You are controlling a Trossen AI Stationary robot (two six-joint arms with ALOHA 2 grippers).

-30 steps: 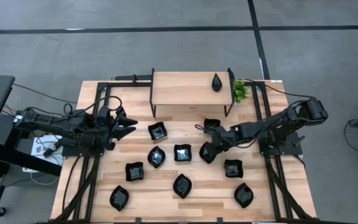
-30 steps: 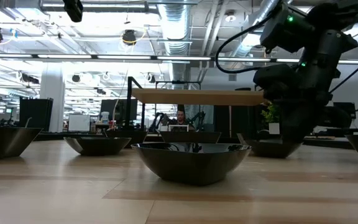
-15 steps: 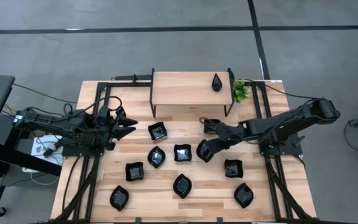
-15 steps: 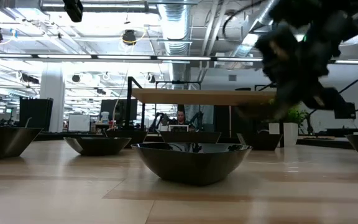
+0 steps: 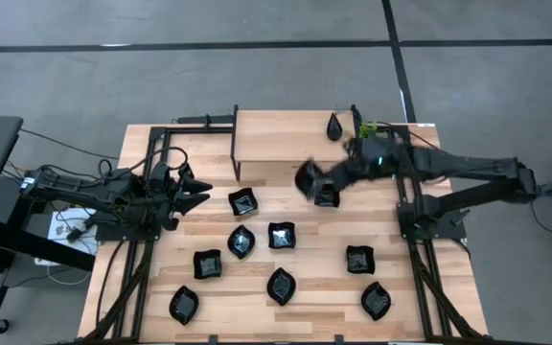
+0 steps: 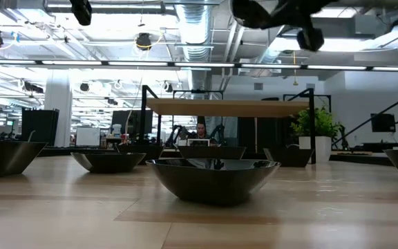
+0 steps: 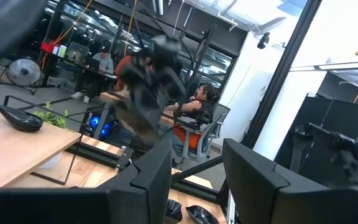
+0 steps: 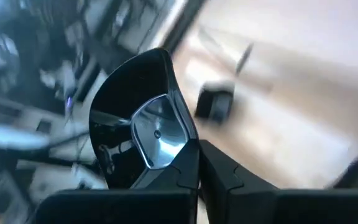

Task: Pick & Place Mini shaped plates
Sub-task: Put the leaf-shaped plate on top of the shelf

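Wooden table [image 5: 453,307], right claw [image 5: 316,178] pinching black dish [image 5: 307,177] aloft, near shelf [image 5: 276,134].

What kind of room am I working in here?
Likely a robotics lab or open workshop: exposed silver ceiling ducts, more workstations behind the light wooden table, and seated people at desks beyond it.

The wooden table [image 5: 257,316] carries a small raised shelf [image 5: 276,136] at its back edge. On the shelf lies one teardrop plate [image 5: 334,126], and a green plant [image 5: 369,127] stands just beside the shelf. On the table lie nine black plates [image 5: 280,236], spread apart in loose rows, none touching another.
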